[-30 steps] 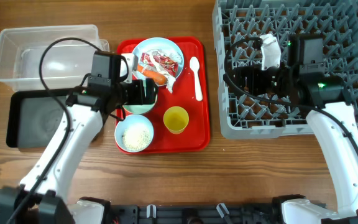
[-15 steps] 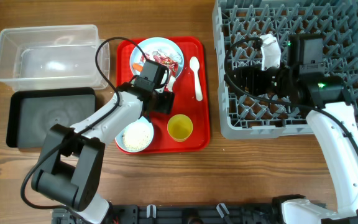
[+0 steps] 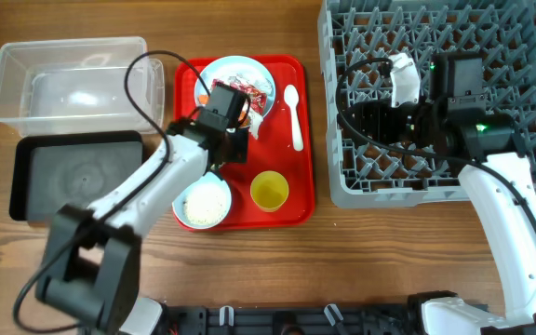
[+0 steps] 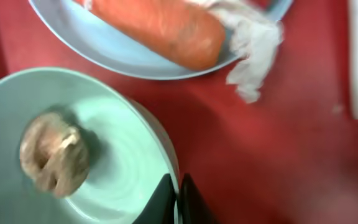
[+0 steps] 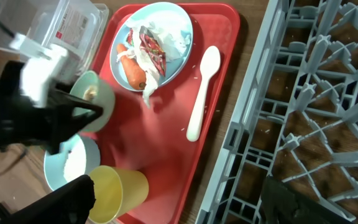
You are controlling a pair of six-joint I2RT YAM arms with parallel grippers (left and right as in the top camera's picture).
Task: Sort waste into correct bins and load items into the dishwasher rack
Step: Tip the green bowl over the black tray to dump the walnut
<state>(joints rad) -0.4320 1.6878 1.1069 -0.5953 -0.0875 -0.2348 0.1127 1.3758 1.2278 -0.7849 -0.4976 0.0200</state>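
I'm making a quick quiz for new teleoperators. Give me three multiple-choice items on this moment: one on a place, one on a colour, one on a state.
1. Where does the white spoon lie? A in the rack; B on the red tray; C in the clear tub.
2. What colour is the cup? A yellow; B blue; C black.
3. How is the left claw? A open over bare wood; B holding the spoon; C shut on the green bowl.
Key: B, the spoon rests on the tray's red surface; A, the overhead view shows the cup is yellow; C, the left wrist view shows it pinching the rim of the bowl with the brown lump.
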